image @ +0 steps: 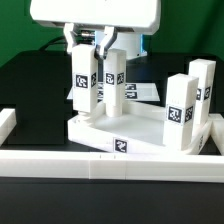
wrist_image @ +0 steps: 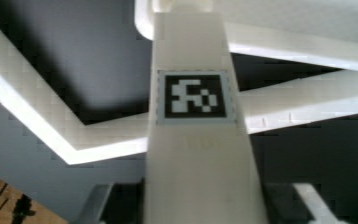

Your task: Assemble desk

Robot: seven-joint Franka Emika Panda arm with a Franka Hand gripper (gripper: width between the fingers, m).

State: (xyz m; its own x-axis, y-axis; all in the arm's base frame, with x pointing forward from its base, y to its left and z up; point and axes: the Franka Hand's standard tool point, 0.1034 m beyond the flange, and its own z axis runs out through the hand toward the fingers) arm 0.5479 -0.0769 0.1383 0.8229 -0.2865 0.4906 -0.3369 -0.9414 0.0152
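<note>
Fingers (image: 96, 62) pinching a leg (image: 82, 80) over the tabletop (image: 140, 135), three legs already upright on it, this last one left.

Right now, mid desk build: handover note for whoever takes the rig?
Pincer: shut on a leg, held upright over the tabletop's corner on the exterior view's left.
Tabletop lies flat against the border rail.
Three other legs stand upright on the tabletop: one beside the held one, two on the exterior view's right; whether they are fastened cannot be told.
Left: seat the held leg, check the rest.
</note>
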